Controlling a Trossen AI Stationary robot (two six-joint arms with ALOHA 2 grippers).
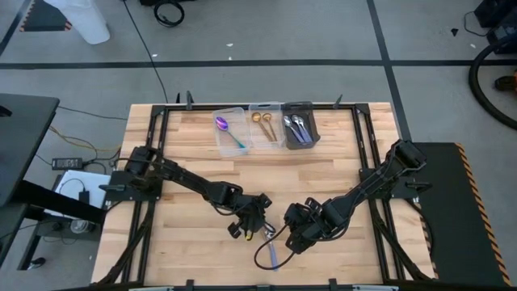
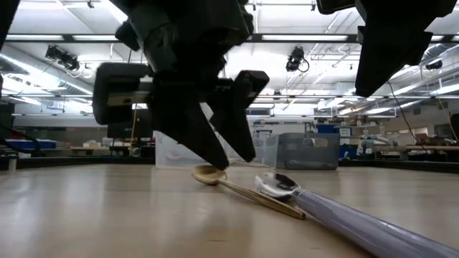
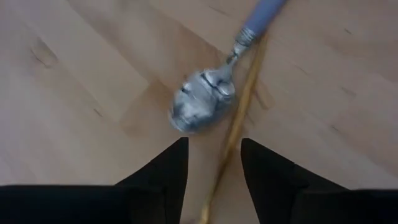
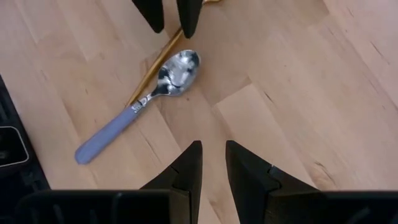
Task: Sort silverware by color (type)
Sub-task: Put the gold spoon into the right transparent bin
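Two spoons lie on the wooden table near its front edge. One is a slim gold spoon (image 3: 239, 118). The other has a silver bowl and a lavender handle (image 4: 134, 115), and its neck crosses the gold handle. My left gripper (image 3: 214, 155) is open and slants down, one finger on each side of the gold spoon's handle near the bowl (image 2: 209, 174). My right gripper (image 4: 213, 155) hovers just to the right of the spoons with a narrow gap and nothing between its fingers. My left gripper has its fingertips (image 2: 215, 154) low over the gold spoon, either side of the handle (image 3: 229, 149) and across it. Whether a finger touches the spoon, I cannot tell. The spoon lies flat on the table.
Three bins stand in a row at the far edge. A clear one (image 1: 230, 129) holds a purple spoon with a teal handle, a clear one (image 1: 263, 123) holds gold pieces, and a dark grey one (image 1: 297, 125) holds silver pieces. Bare wood lies between the bins and the arms.
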